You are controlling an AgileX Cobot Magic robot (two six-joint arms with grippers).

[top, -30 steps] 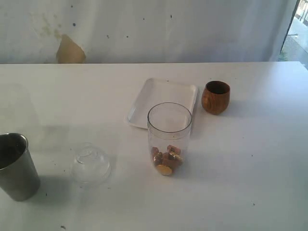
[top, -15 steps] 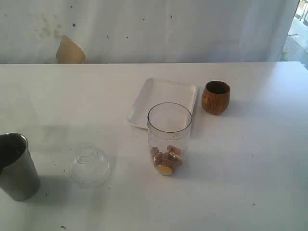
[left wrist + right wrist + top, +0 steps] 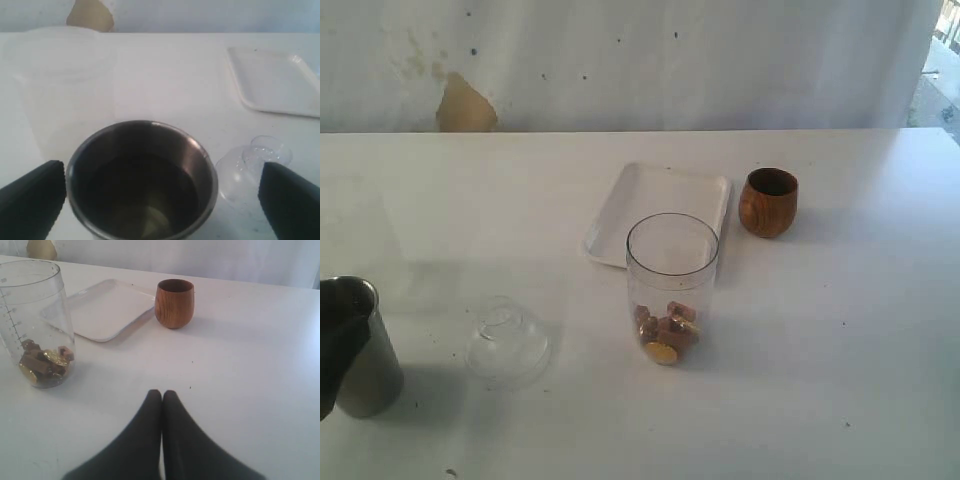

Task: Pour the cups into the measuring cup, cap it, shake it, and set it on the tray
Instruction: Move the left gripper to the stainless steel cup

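Observation:
The steel tumbler [image 3: 365, 352] stands at the near left; in the left wrist view this tumbler [image 3: 142, 180] sits between the spread fingers of my left gripper [image 3: 161, 200], which is open. One dark finger [image 3: 333, 345] overlaps it in the exterior view. The clear measuring cup [image 3: 671, 285] holds brown and gold pieces at mid-table. Behind it lies the white tray [image 3: 655, 212], with the wooden cup [image 3: 767, 202] to its right. My right gripper [image 3: 162, 395] is shut and empty, well above the table, short of the measuring cup [image 3: 35, 325] and wooden cup [image 3: 174, 302].
A clear dome lid [image 3: 508, 342] lies between the steel tumbler and the measuring cup. A frosted white cup [image 3: 65, 85] stands beyond the tumbler in the left wrist view. The table ends at a white curtain at the back.
The left gripper's dark finger has come into the exterior view at the left edge and now overlaps the steel tumbler. Nothing else has moved.

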